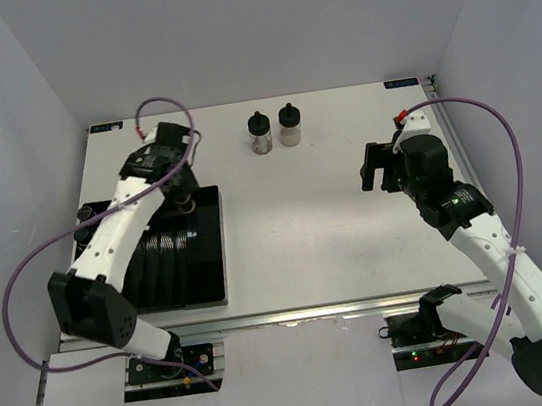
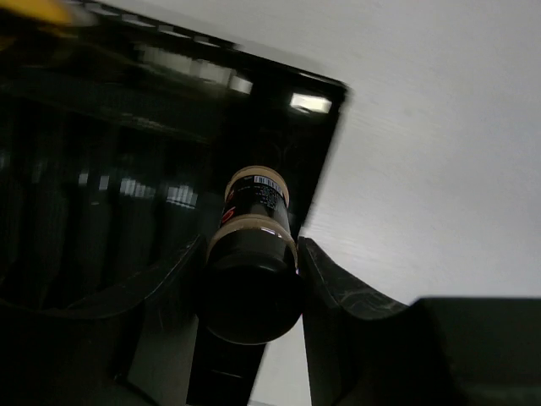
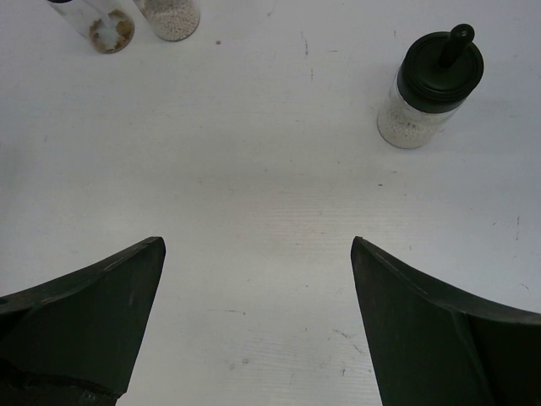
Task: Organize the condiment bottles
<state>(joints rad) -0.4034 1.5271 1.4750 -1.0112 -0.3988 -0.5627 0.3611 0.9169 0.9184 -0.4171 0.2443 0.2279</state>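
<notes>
Left fingers (image 2: 334,296) are clamped on a slim bottle (image 2: 254,245), one on each side of its black cap. The cap end faces the wrist camera; the body shows yellow-brown contents and a dark printed label. The left gripper (image 1: 185,195) holds the bottle over the far right part of the black slotted tray (image 1: 214,261). Whether the bottle's base touches the tray cannot be told. The left arm (image 1: 118,229) reaches forward from its base and lies diagonally across the tray, wrist bent down. The right gripper (image 3: 255,245) is spread wide with nothing between its fingers, only bare white table (image 3: 270,186) below. The right arm (image 1: 476,225) is raised over the right side of the table, its wrist turned toward the middle. From the right wrist, a squat bottle (image 3: 431,85) with pale grains and a black cap stands upright ahead and to the right, well apart from the fingers. Two more bottles (image 1: 274,130) stand close together at the far middle of the table, one with brownish contents, one pale.
</notes>
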